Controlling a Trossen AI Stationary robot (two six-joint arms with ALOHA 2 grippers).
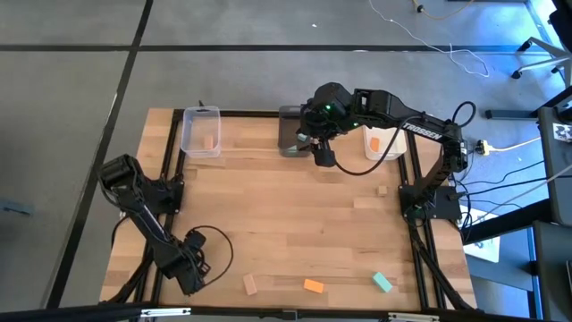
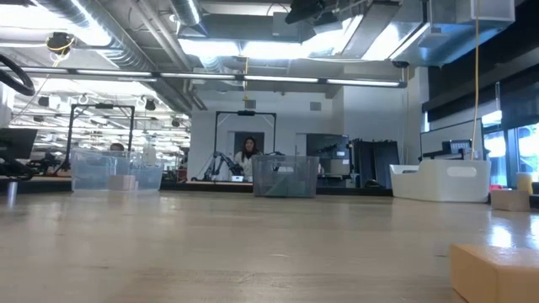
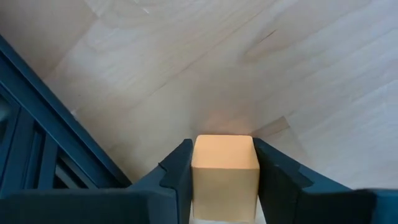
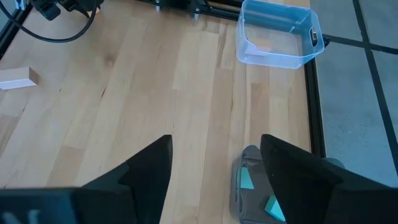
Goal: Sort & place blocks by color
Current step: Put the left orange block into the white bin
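Pale plank-wood counter (image 1: 295,233) in open-ceilinged workshop; left pincer (image 3: 224,171) clasping orange wooden block (image 3: 224,168), right pincer (image 4: 214,165) spread wide.

A robotics lab: exposed ceiling ducts (image 2: 101,38), fluorescent lights, distant robot rigs (image 2: 221,162), equipment-laden benches.

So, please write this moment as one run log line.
left gripper: closed on orange block | right gripper: open above grey bin | phase: sorting
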